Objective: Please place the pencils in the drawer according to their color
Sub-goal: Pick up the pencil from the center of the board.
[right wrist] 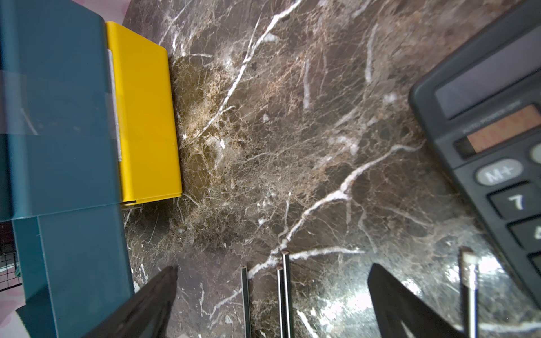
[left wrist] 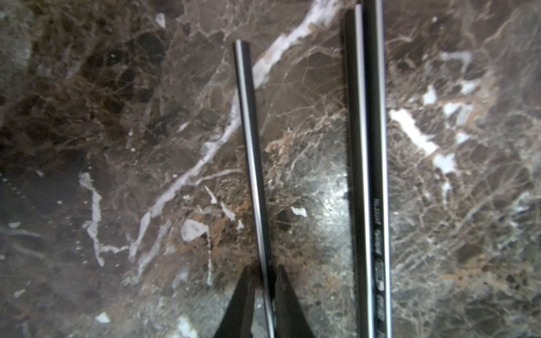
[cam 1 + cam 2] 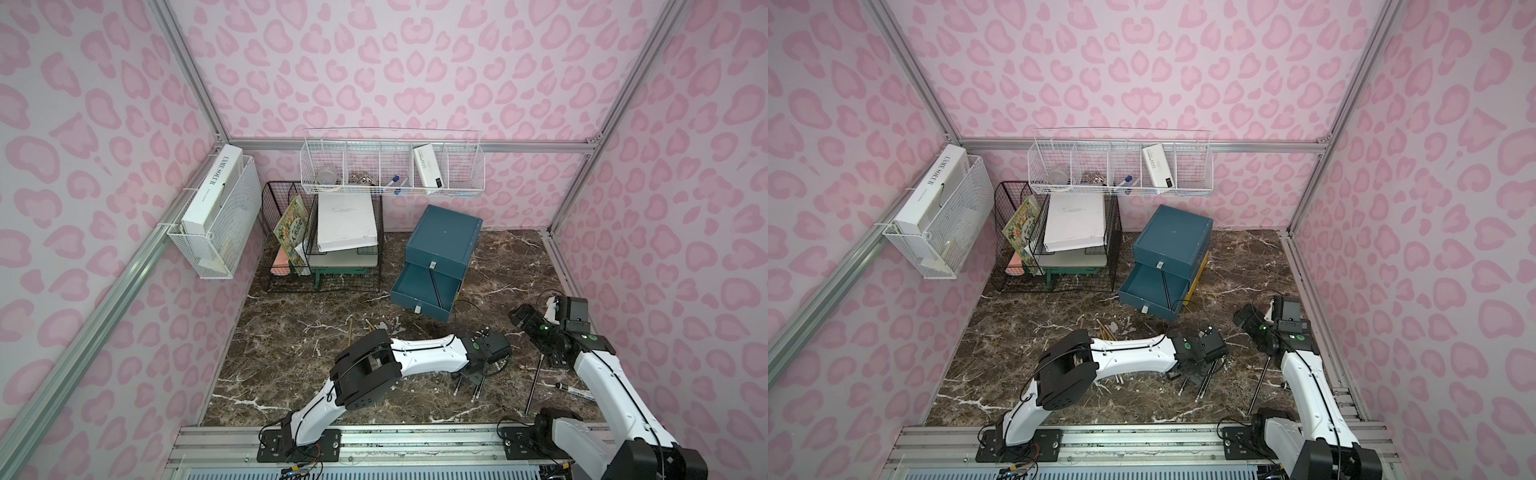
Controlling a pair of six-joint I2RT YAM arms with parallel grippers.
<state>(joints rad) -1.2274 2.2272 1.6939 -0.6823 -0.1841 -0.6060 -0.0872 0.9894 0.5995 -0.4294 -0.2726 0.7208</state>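
Note:
My left gripper [image 2: 265, 270] is low over the table, shut on a thin black pencil [image 2: 248, 131] that lies on the marble. Two more black pencils [image 2: 369, 146] lie side by side just beside it. In both top views this gripper [image 3: 473, 376] [image 3: 1196, 370] is at the front middle, over loose black pencils [image 3: 478, 388]. The teal drawer cabinet [image 3: 442, 241] stands behind, with its middle drawer [image 3: 415, 291] pulled out and a black pencil [image 3: 435, 286] inside. The yellow drawer [image 1: 143, 117] shows at the cabinet's right side. My right gripper [image 1: 273, 267] is open to the right of the three black pencils [image 1: 285, 292].
Yellowish pencils [image 3: 368, 324] lie behind the left arm. A long black pencil [image 3: 535, 384] and a marker pen [image 3: 575, 390] lie at the front right. A calculator [image 1: 491, 117] sits near the right gripper. A black wire rack [image 3: 324, 249] and white wire baskets [image 3: 390, 166] line the back.

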